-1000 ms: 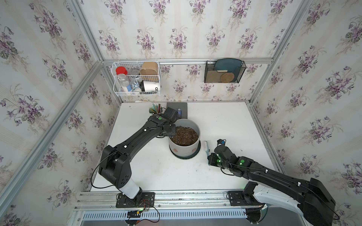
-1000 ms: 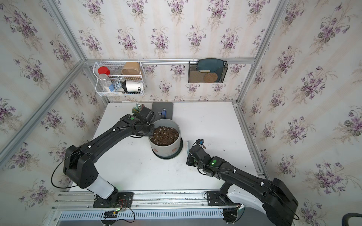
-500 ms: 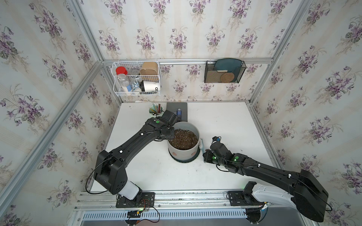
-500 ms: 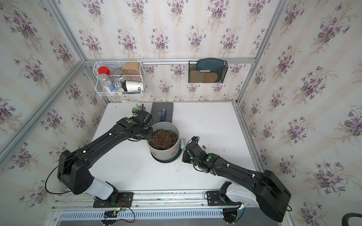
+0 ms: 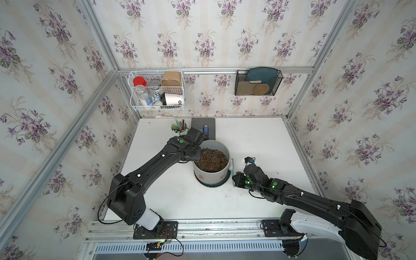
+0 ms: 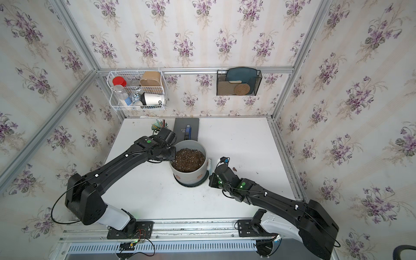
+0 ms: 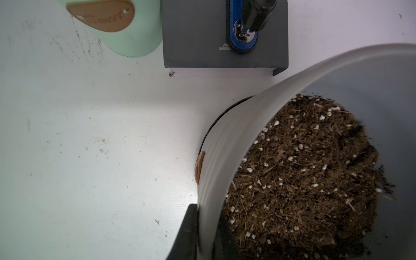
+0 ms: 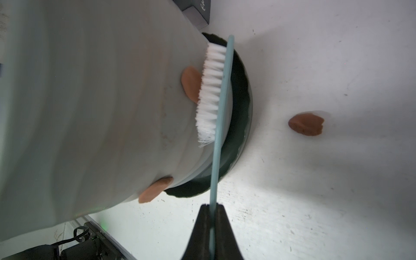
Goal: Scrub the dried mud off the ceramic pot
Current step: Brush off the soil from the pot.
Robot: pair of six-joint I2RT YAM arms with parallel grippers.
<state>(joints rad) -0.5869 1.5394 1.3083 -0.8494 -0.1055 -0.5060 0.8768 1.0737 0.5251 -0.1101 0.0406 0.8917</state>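
The ceramic pot (image 5: 209, 178), a wide pale grey-white cylinder with faint horizontal ridges on its smooth wall, stands near the middle of the white, scuffed table (image 5: 258, 146) in a round black saucer (image 8: 241, 90). It is filled with dark, coarse soil (image 7: 304, 168) flecked with white grains. The dried mud (image 8: 190, 84) shows as flat, matte reddish-brown ovals stuck low on the pot's outer wall: two in the right wrist view, two on the near side in both top views, and one seen edge-on in the left wrist view. One more oval lies loose on the table to the right of the saucer, apart from it. The left end effector (image 7: 206, 234) pinches the pot's thin rim on the left side, with one dark finger outside the wall and one inside above the soil. The right end effector (image 8: 210, 225) is pressed together on the thin, flat, pale teal handle of a brush (image 8: 212, 96). The brush's dense white bristles lie against the pot's lower wall on the right side, their tips overlapping the edge of one mud oval. Toward the table's far edge sit a smooth mint-green cup (image 7: 135, 33) bearing a brown teardrop label and, beside it, a flat dark grey book (image 7: 198, 45).
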